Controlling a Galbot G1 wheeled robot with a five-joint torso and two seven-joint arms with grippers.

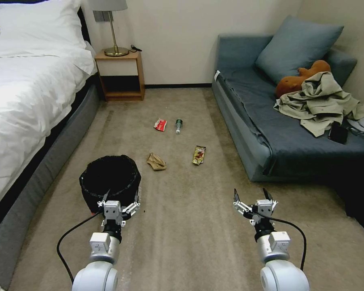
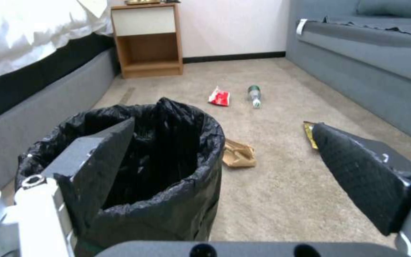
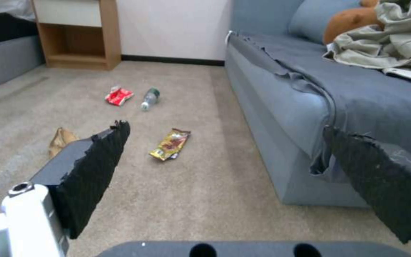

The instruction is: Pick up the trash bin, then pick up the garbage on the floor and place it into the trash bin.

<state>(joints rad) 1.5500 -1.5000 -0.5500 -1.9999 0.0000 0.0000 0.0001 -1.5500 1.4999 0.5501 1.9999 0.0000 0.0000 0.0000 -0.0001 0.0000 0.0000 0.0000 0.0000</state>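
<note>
Left gripper [image 1: 121,199] is open at the bin [image 1: 109,178] rim, grasping nothing; right gripper [image 1: 252,197] hangs open. Bin not lifted, garbage [image 1: 156,161] all on floor.

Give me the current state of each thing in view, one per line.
Trash bin: upright on the carpet, lined, not lifted.
Left gripper: open, at the bin's near rim.
Right gripper: open, empty, above the carpet.
Paper wad: on the floor beside the bin.
Red wrapper: on the floor.
Bottle: lying on its side.
Snack packet: flat on the floor.
</note>
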